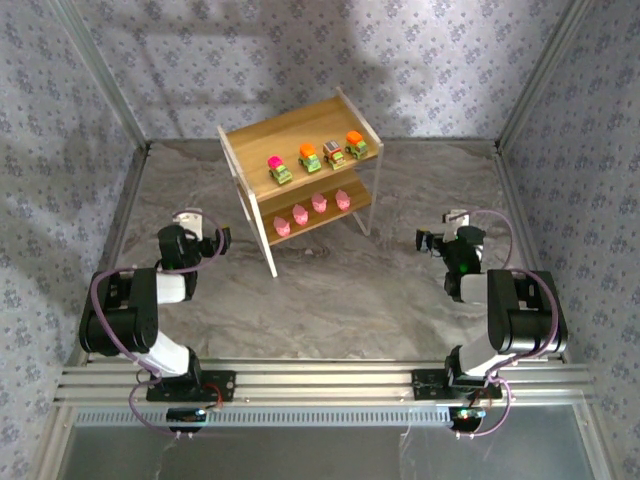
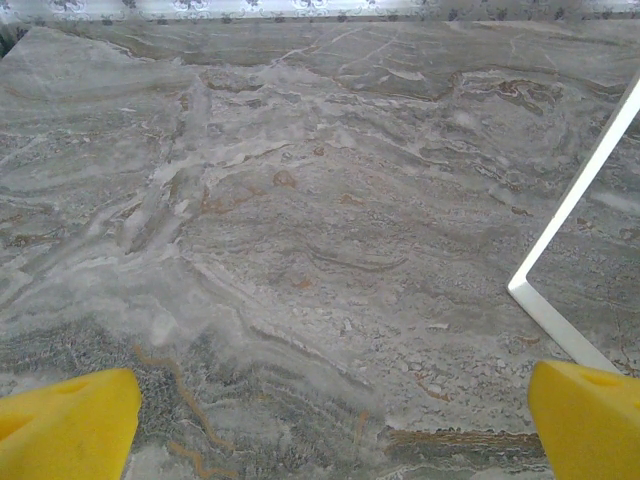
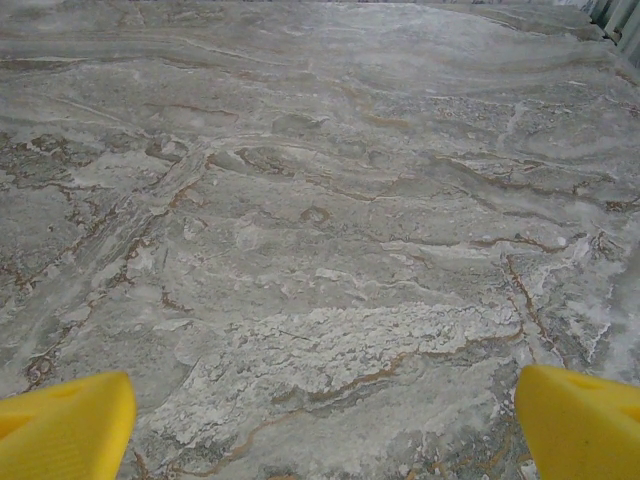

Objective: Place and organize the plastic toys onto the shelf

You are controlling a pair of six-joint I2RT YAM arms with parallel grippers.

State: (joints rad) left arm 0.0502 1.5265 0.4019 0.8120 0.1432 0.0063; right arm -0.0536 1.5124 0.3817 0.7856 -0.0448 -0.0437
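On the shelf (image 1: 262,143), pink figures (image 1: 300,213) and cars (image 1: 310,157) too small for detail

The white leg (image 2: 575,190) of the shelf (image 1: 290,130) runs off the left wrist view's right edge.

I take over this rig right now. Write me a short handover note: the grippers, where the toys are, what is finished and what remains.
Grippers: the left gripper is open and empty, low over the table, near the white leg of the shelf. The right gripper is open and empty, low over the table.
Things: four toy cars stand in a row on the upper tier, and four pink figures in a row on the lower tier.
Done: eight toys are on the shelf, sorted by kind.
Left: apparently nothing to place; perhaps only park the arms.
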